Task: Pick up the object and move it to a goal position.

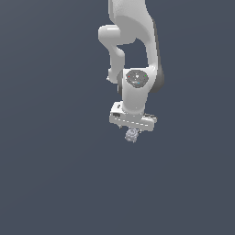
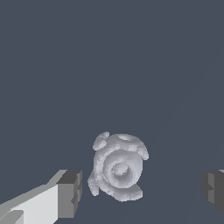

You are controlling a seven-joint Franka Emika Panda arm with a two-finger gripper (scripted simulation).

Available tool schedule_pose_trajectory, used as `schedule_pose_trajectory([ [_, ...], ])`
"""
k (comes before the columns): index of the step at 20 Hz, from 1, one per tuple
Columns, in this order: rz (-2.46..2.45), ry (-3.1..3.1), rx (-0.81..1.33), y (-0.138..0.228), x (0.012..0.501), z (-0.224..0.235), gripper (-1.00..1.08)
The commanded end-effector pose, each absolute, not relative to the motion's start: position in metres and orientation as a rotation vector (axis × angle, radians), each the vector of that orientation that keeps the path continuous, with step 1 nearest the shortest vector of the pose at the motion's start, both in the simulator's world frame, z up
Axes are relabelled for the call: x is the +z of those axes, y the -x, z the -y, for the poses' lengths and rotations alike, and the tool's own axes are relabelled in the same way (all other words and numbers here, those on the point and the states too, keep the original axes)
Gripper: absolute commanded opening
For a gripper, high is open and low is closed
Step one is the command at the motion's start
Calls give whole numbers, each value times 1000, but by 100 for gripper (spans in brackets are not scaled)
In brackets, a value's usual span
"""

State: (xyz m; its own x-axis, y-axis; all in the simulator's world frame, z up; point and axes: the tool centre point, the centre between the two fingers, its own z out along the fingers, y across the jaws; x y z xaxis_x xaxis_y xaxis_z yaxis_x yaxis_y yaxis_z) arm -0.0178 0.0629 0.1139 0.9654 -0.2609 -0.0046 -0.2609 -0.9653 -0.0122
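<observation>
The object (image 2: 118,167) is a small knobbly pale grey-lavender lump with a ringed hollow in its middle. In the wrist view it lies between my two fingers, nearer one pad (image 2: 70,194) than the other pad (image 2: 213,186), with a gap on each side. In the exterior view the object (image 1: 132,134) shows just below the white hand. My gripper (image 1: 132,130) hangs over it, open and holding nothing; its fingertips are mostly hidden by the hand there.
A plain dark blue-grey surface (image 1: 55,174) fills everything around the object. The white arm (image 1: 133,36) rises toward the top of the exterior view. No other objects show.
</observation>
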Motion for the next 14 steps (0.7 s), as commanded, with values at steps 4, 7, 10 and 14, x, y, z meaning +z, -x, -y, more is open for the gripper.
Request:
schedule_pose_trajectory([
  [4,-539,3089,2,25,101,-73,100],
  [7,-586,3084,1,28,96,-77,100],
  [10,-617,3079,1,30,92,-79,100],
  [14,-636,3076,0,32,90,-81,100],
])
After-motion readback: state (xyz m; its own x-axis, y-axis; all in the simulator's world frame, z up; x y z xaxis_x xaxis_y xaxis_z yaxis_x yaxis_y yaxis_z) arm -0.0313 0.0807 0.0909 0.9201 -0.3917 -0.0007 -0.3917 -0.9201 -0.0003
